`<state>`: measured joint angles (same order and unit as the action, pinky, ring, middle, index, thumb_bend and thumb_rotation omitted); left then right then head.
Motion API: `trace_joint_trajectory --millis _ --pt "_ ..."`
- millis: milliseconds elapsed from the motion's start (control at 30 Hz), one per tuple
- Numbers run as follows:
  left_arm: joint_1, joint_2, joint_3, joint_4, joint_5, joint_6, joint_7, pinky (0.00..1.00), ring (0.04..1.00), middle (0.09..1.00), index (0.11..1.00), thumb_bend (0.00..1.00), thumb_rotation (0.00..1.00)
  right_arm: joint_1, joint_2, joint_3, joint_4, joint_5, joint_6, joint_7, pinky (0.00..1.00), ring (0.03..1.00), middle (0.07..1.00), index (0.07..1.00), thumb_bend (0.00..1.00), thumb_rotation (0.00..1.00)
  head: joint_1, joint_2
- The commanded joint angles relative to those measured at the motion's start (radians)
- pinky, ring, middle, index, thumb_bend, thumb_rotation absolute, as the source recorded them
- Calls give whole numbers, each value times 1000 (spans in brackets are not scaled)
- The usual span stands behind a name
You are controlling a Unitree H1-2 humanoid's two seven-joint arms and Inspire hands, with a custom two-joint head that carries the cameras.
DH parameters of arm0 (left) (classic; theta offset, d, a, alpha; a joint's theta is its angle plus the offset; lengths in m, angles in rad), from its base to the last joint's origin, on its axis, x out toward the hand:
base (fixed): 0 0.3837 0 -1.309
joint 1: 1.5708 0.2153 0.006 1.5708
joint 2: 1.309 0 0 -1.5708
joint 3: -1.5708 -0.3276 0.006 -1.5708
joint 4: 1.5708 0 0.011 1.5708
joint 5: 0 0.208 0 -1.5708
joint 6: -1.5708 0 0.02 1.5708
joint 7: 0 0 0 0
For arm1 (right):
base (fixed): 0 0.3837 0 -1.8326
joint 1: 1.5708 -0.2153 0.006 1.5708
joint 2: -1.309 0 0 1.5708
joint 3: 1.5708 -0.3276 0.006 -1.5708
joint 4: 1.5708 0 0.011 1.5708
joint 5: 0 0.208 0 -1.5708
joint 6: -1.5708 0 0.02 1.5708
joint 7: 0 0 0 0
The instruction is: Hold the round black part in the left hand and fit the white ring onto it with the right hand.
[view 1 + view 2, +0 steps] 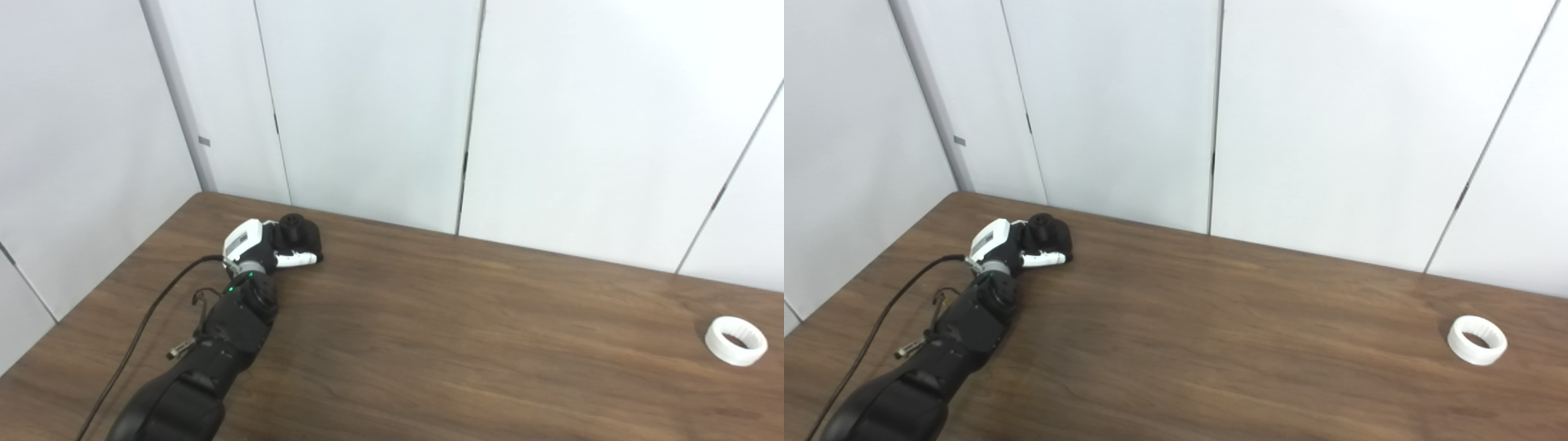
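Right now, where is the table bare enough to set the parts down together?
The wide middle of the table is bare, between the left hand closed on the round black part and the white ring. Only the far-left corner is crowded.

Both cameras sit high on the robot's head, side by side, looking down and forward at the brown table [429, 318] and the white wall [367, 92]. They share nearly the same scene.

Table [465, 343]: dark brown, streaked wood grain.
Ring [735, 340], near right edge: plain white.
Round part [298, 229], near far left corner: matte black.
Left hand [266, 248]: white and black.
Arm [226, 331]: black, small green lights.
Wall [380, 92]: pale grey-white panels.
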<state>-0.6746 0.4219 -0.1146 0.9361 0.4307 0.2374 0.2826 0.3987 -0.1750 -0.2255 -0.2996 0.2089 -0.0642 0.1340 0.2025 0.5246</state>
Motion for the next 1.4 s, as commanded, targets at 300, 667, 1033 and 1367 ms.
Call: trace_joint_trajectory --millis 300,667,1033,1367 --pt "-41 -1 -4 57 -15 -3 34 1000 974 914 786 1000 413 -13 -22 -9 -18 11 -43 2 930 920 848 777 572 953 0 5" --pt "-60 -5 -29 95 -3 0 64 997 933 876 693 870 366 -18 -25 -10 -15 14 -36 2 851 905 841 766 584 955 3 6" --pt "-47 -4 -8 135 -42 -142 158 991 900 827 487 516 56 -21 -27 -6 -11 8 -37 3 871 921 847 764 568 965 -3 1" --pt "-33 8 -16 116 -41 -155 181 957 873 804 487 517 54 -29 -36 5 -7 10 -36 18 894 949 903 804 625 1000 -21 4"
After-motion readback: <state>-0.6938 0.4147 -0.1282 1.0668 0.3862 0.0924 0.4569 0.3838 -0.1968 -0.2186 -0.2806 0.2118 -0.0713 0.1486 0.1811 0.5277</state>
